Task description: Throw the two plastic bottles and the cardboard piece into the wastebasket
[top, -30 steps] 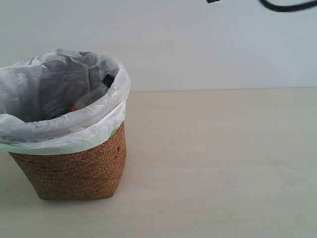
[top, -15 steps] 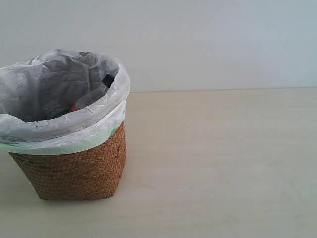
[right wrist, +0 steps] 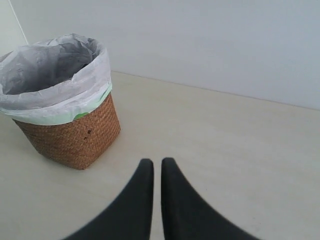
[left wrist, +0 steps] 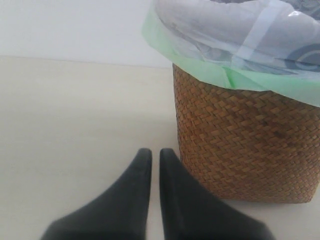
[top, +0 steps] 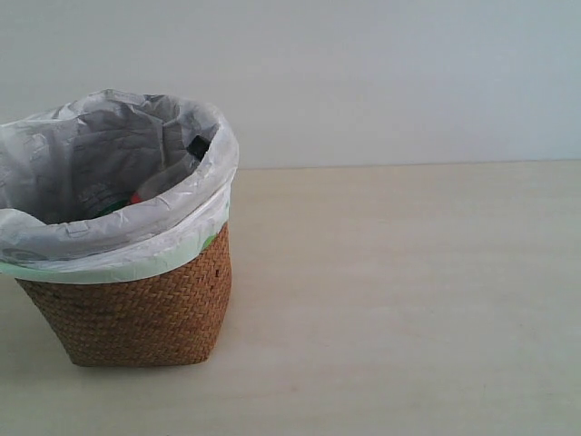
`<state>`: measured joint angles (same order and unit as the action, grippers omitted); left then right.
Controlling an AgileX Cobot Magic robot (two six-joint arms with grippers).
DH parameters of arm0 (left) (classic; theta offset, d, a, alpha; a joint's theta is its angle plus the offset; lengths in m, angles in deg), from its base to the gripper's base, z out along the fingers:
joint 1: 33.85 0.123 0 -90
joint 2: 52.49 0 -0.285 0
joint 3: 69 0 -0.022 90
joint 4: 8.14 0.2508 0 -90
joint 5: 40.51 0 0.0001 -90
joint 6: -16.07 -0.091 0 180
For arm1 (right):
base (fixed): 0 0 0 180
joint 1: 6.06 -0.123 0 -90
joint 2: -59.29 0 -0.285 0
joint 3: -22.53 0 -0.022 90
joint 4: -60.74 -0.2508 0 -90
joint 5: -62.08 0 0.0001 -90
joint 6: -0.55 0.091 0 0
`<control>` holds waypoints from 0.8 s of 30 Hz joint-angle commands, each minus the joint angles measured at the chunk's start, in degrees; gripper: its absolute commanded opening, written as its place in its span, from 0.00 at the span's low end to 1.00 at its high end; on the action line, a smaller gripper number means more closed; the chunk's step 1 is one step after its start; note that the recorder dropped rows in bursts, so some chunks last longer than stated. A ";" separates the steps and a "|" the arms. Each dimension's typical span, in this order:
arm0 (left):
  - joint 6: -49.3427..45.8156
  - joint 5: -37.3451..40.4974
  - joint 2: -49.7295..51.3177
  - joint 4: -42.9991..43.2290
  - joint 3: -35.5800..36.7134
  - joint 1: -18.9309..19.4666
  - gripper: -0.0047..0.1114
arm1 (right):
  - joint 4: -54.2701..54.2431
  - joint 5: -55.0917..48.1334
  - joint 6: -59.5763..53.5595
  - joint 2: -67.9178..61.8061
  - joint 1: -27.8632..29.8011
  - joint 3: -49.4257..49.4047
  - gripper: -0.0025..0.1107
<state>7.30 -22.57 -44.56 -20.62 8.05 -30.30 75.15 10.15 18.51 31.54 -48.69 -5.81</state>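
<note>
Where the brown wicker wastebasket (top: 136, 313) stands on our pale desk (top: 408, 300), a slim black-capped clear bottle (top: 192, 147) lies inside.
We see the left end effector (left wrist: 151, 156) and right end effector (right wrist: 153, 165) pinched nearly together, empty.

A squarish brown woven wastebasket (top: 136, 313) stands upright on the surface (top: 408, 300), just beside the left hand (left wrist: 155, 155), lined with a white bag (top: 82, 154). Inside, a slim clear bottle (top: 171, 175) leans, black cap uppermost.

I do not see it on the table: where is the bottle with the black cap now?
In the exterior view, the black-capped bottle is inside the wastebasket on the left, leaning against the right inner side of its bag.
</note>
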 commanded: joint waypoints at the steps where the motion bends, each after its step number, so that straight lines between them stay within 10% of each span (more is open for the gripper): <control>1: 0.50 -0.15 -0.14 0.11 0.17 0.19 0.09 | -0.19 -0.01 -0.03 0.28 0.21 -0.20 0.04; 13: 0.50 -0.15 -0.14 0.11 0.17 0.19 0.09 | -0.32 0.13 -0.03 2.11 3.26 -0.20 0.04; 24: 0.50 -0.15 -0.14 0.11 0.17 0.19 0.09 | -0.32 0.25 -0.03 5.32 25.23 -0.20 0.04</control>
<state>7.30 -22.57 -44.56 -20.62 8.05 -30.30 74.79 10.15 18.61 35.47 -28.87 -5.90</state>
